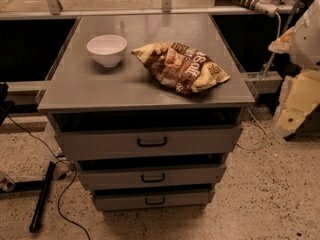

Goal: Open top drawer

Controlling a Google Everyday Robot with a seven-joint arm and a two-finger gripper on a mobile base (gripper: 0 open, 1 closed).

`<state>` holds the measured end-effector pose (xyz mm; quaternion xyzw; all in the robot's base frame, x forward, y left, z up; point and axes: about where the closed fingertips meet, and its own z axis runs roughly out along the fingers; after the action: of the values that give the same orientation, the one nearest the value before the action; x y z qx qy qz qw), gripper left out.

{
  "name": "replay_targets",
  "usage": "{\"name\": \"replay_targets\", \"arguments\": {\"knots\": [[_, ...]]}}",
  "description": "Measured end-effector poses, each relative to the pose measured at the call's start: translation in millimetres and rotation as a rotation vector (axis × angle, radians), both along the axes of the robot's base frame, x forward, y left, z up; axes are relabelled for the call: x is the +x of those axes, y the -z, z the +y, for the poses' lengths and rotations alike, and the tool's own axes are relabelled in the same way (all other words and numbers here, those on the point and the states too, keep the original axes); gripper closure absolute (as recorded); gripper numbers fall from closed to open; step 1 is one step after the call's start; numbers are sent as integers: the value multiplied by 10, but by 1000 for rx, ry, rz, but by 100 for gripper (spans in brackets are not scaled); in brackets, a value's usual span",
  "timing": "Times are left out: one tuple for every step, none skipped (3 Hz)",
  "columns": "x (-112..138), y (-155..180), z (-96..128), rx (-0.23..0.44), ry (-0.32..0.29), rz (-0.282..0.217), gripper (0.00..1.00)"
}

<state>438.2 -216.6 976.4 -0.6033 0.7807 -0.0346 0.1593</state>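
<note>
The top drawer (150,141) is the widest of three grey metal drawers under the grey cabinet top (100,84). Its flat front carries a small black loop handle (152,142) at the centre. A dark gap shows between the drawer front and the cabinet top. My arm and gripper (292,109), pale yellow and white, hang at the right edge of the view. The gripper is to the right of the cabinet, higher than the top drawer and apart from it. It holds nothing that I can see.
A white bowl (107,49) and a brown chip bag (182,66) lie on the cabinet top. The mid-width drawer (152,176) and the narrowest drawer (154,200) sit below. Black cables (42,196) run over the speckled floor at the left.
</note>
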Motion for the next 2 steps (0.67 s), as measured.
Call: {"name": "replay_targets", "arguments": {"knots": [[-19,-5,22,4,-10,-6,0],[-90,162,112,36,-59,-17,0]]}}
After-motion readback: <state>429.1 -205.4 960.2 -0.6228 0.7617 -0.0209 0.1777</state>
